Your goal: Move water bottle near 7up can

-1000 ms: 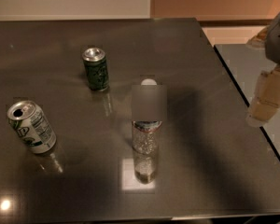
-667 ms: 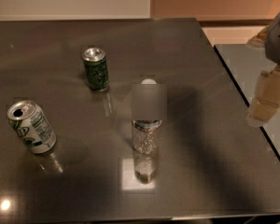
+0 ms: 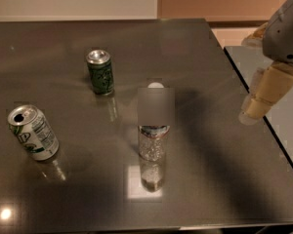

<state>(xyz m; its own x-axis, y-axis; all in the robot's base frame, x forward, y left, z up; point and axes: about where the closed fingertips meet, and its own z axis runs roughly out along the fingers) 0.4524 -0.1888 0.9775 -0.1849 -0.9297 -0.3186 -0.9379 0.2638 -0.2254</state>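
The water bottle (image 3: 153,145) stands upright near the front middle of the dark table (image 3: 136,48); it is clear and ribbed with a white cap, and a grey patch hides its upper part. The 7up can (image 3: 33,132), white and green with a silver top, stands upright at the left front, well apart from the bottle. My gripper (image 3: 258,104) hangs at the right, over the table's right edge, far from both, with nothing seen in it.
A dark green patterned can (image 3: 100,72) stands upright behind the bottle, toward the left middle. A second grey surface (image 3: 283,106) lies beyond the table's right edge. A bright light glare sits at the front left corner.
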